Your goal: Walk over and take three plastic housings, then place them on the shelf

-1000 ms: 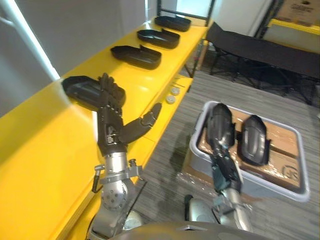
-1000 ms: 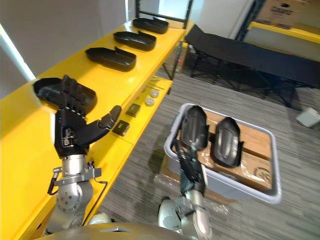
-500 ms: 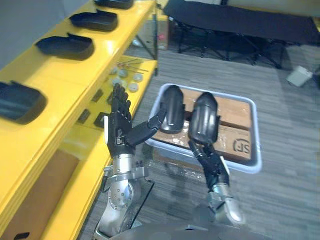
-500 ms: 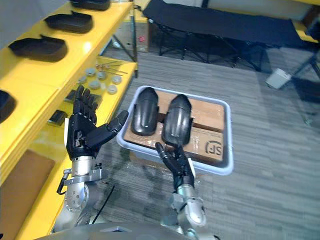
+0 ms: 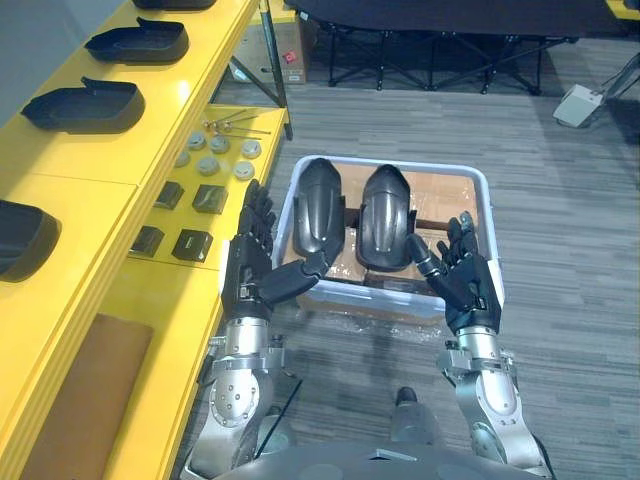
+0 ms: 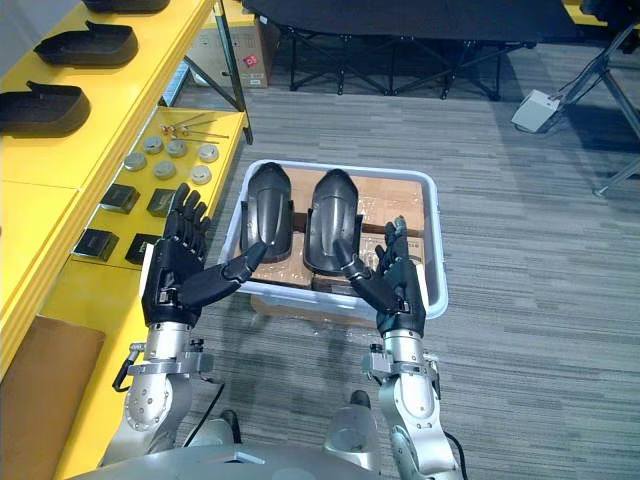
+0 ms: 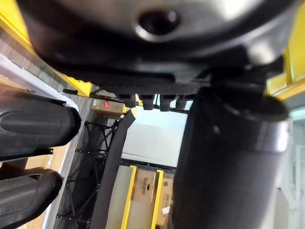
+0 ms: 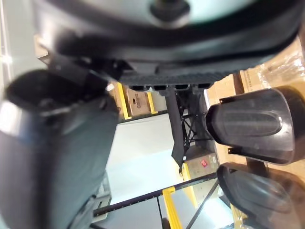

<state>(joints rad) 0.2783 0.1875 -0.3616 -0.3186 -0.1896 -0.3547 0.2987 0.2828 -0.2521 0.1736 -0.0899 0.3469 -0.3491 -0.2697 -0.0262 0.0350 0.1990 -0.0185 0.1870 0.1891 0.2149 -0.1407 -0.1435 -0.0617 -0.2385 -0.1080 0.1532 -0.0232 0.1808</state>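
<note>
Two plastic housings (image 5: 318, 215) lie side by side in the bin (image 5: 487, 215), toward its left wall. The left hand (image 5: 252, 262) and right hand (image 5: 465, 280) hover at its near corners, fingers spread, empty. A shallow grip could let a smooth domed shell slip, or knock its neighbour.

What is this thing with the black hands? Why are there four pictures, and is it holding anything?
It is a walking robot with two silver arms. The two wide pictures come from cameras in its head, looking down; the two dark close-ups come from its wrists. Its left hand and right hand hover open by a pale plastic bin on the floor, holding nothing. In the bin, two black plastic housings lie side by side on brown cardboard. More black housings sit on the yellow shelf to its left.
</note>
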